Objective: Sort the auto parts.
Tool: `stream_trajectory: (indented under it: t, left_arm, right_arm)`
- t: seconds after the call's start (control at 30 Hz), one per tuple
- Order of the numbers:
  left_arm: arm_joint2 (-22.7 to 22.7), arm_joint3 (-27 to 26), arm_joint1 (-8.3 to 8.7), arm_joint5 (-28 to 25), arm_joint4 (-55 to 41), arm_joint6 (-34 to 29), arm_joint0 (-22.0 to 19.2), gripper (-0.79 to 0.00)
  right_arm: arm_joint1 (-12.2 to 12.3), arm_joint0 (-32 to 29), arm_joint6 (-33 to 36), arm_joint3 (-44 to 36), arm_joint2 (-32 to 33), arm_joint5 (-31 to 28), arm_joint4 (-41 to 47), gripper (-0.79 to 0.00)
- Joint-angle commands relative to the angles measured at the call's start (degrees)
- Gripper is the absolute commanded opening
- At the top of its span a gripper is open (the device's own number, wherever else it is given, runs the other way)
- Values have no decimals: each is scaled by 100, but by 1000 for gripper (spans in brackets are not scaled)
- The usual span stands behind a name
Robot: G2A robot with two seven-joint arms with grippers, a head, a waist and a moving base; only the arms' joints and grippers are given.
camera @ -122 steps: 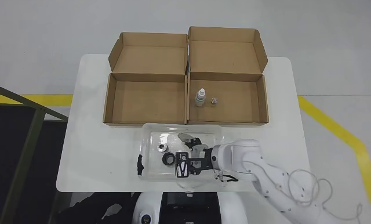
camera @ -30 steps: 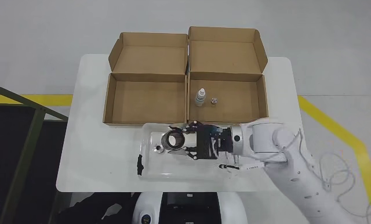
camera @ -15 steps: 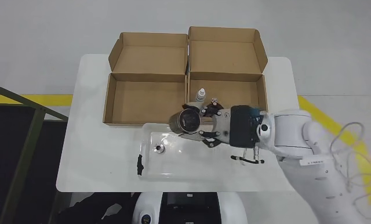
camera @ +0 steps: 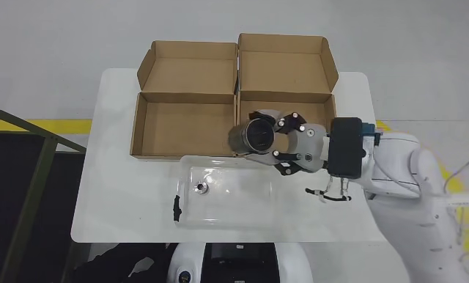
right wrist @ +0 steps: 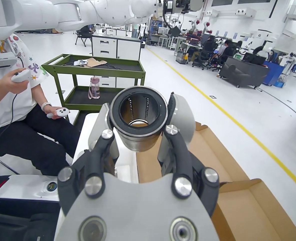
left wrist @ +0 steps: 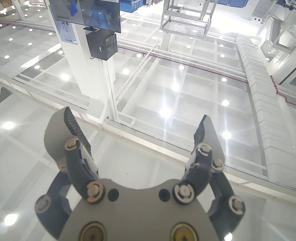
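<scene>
My right gripper (camera: 258, 139) is shut on a metal cylindrical bearing (camera: 250, 136) with a black rim, held roughly upright, a little tilted, in the air. It hangs over the front left corner of the right cardboard box (camera: 308, 123), close to the wall shared with the left cardboard box (camera: 183, 129). In the right wrist view the bearing (right wrist: 138, 120) sits between the two fingers of the right gripper (right wrist: 139, 116), its hollow bore facing the camera, with a cardboard box (right wrist: 188, 161) beneath. My left gripper (left wrist: 135, 130) is open and empty, pointing up at the ceiling.
A clear plastic tray (camera: 253, 202) lies in front of the boxes and holds a small metal part (camera: 199, 187). A small black part (camera: 176, 207) rests at the tray's left edge. Both box lids stand open at the back.
The right gripper has lifted the bearing out of the clear tray and carried it back and to the right, up over the front of the right box.
</scene>
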Motion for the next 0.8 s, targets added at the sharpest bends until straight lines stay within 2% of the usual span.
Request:
stream_trajectory:
  t: [0.0, 0.37, 0.77]
  left_arm:
    - [0, 0, 0, 0, 0, 0, 0, 0]
    - [0, 0, 0, 0, 0, 0, 0, 0]
    - [0, 0, 0, 0, 0, 0, 0, 0]
  right_arm:
    - [3, 18, -75, -18, 56, -5, 7, -785]
    - [-2, 45, -387, 19, 70, -13, -207, -785]
    - [-57, 252, 0, 433, -689, -11, -923, -785]
